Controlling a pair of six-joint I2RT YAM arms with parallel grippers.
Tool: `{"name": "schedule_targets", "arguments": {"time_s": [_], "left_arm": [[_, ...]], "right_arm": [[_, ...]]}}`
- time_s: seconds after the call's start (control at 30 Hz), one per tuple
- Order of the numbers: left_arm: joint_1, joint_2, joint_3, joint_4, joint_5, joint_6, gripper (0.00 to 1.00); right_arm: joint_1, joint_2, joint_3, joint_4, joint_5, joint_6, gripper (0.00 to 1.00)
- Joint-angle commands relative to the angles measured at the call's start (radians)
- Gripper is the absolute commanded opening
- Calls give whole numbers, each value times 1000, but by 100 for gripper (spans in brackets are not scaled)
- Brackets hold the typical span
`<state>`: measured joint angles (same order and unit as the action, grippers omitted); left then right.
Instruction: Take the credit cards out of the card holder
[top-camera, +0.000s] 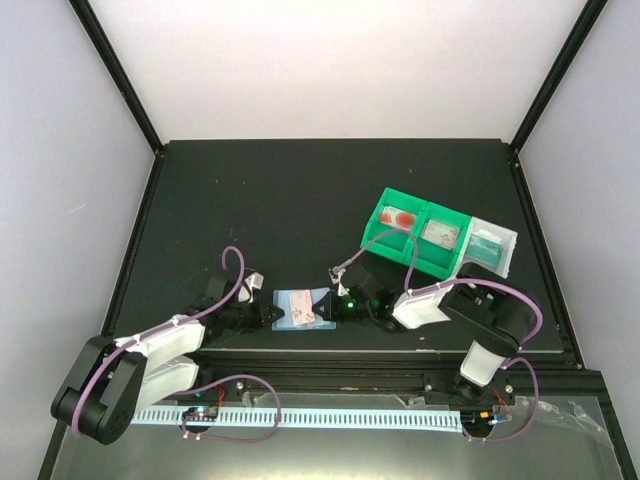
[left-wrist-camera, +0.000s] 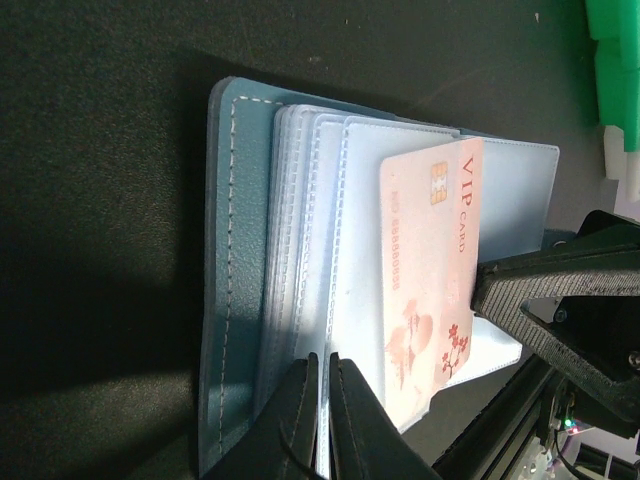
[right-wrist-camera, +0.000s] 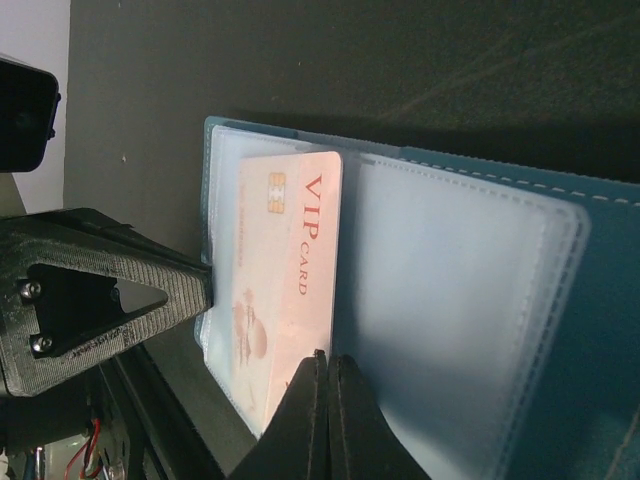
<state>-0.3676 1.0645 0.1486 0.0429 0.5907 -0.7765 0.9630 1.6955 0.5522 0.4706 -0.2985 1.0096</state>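
The only words that can be read stand on the pink card (left-wrist-camera: 430, 290) tucked in the card holder (left-wrist-camera: 235, 260): "VIP CARD" in red capitals along one long edge, plain in both wrist views. Beside the gold chip (left-wrist-camera: 437, 182), a faint row of raised characters runs down the same card, seemingly starting "NO", the digits too pale to make out. A red blossom sprig (left-wrist-camera: 455, 350) is printed near its other end. Marks on the card (top-camera: 400, 218) in the green bin (top-camera: 385, 245) are too small to read.

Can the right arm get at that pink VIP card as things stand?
Probably yes: the right fingers look shut on the pink VIP card at its bare edge, nothing covers it, and the left fingers pin the card holder.
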Motion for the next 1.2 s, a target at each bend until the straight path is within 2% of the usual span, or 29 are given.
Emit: {"name": "schedule_targets", "arguments": {"time_s": [0.0, 0.17, 0.37, 0.47, 0.73, 1.17], "left_arm": [[7, 13, 14, -22, -29, 16, 6], [7, 10, 11, -22, -33, 13, 6], [7, 14, 9, -20, -33, 13, 5], [7, 11, 9, -20, -32, 14, 5], [7, 18, 11, -18, -34, 13, 4], [7, 31, 18, -14, -35, 11, 3]], "right_arm": [[-6, 1, -9, 34, -11, 11, 3], [-6, 34, -1, 59, -33, 22, 16], [-6, 79, 4, 93, -59, 40, 19], [-6, 85, 4, 105, -63, 42, 17], [-12, 44, -6, 77, -41, 23, 1], [-53, -75, -42, -32, 6, -42, 1]]}}
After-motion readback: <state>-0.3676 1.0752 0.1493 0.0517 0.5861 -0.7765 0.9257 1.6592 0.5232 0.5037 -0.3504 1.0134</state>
